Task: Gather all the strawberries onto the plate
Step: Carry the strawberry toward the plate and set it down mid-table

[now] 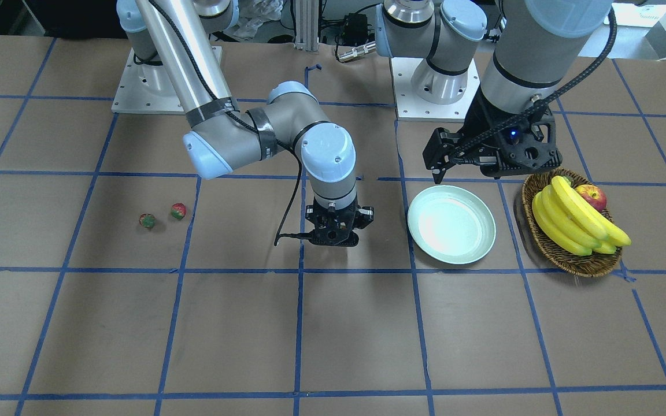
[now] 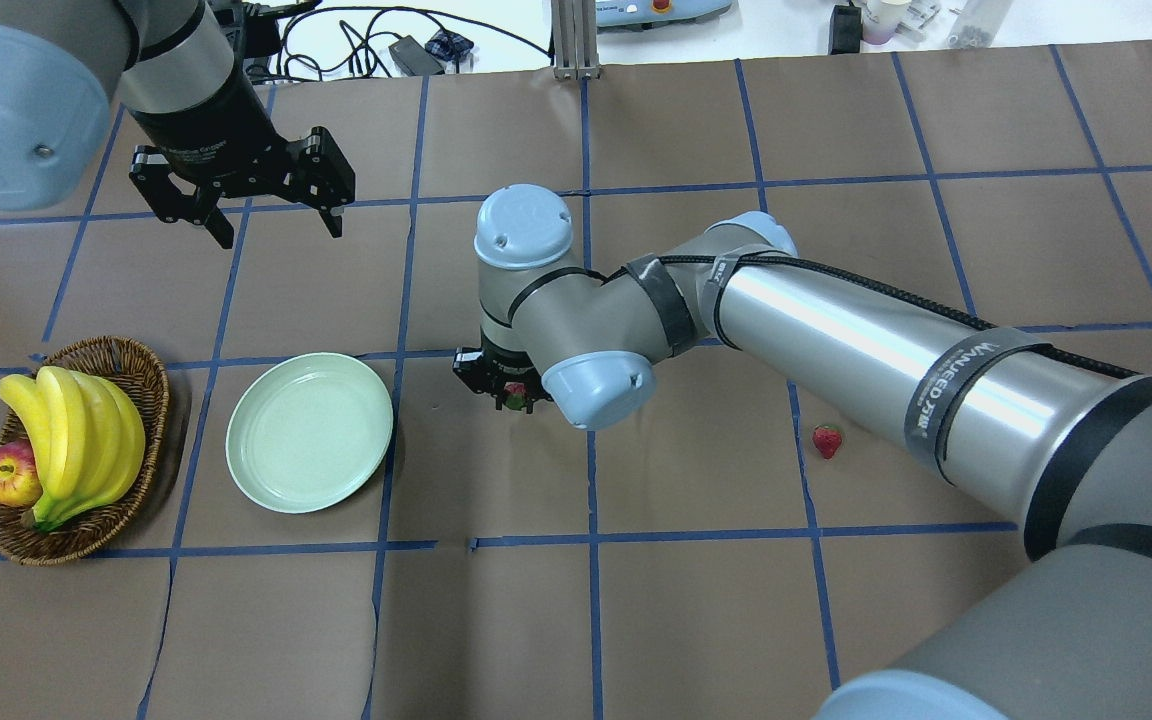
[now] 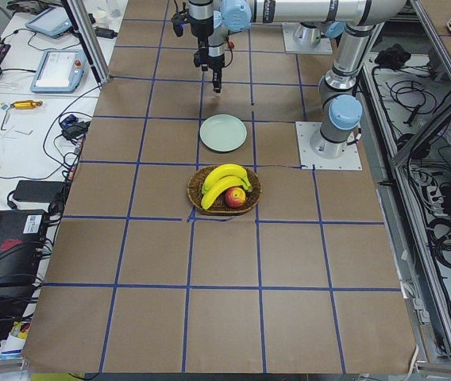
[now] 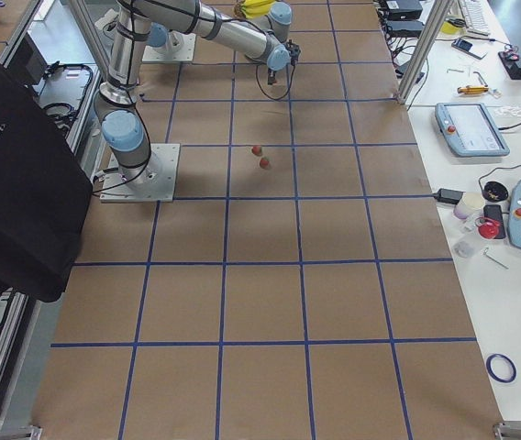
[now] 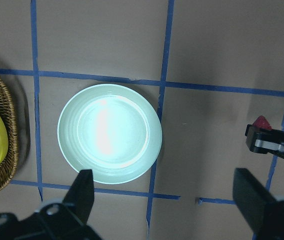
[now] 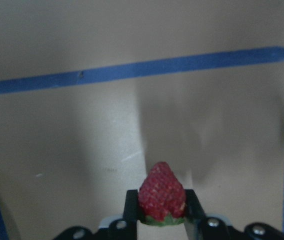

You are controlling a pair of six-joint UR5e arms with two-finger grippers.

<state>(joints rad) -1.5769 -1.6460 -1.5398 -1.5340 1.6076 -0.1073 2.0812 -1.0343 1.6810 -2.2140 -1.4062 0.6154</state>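
Basket: the wicker basket (image 2: 141,372) of bananas (image 2: 76,440) and an apple (image 2: 11,475) sits by the worktop's left edge. We leave it alone.
Plate: the plate (image 2: 309,432) lies bare just right of the basket, in the left half of the worktop.
Left gripper: the left gripper (image 2: 278,232) hangs high near the plate, its jaws spread wide with nothing between them.
Right gripper: the right gripper (image 2: 508,388) is near the worktop's middle, just right of the plate. It is clamped on one strawberry (image 6: 161,192), tip out, lifted off the paper.
Loose strawberries: two more (image 1: 147,220) (image 1: 178,211) lie side by side toward the right edge.
Step in hand: we judge it to be setting the strawberry down on the worktop, right of the plate.
Doing it well: we would move with a steady squeeze, keep clear of the raised rim, and stay below the idle left gripper. We would then lower to the bare worktop and open only when close, so the berry cannot roll away.
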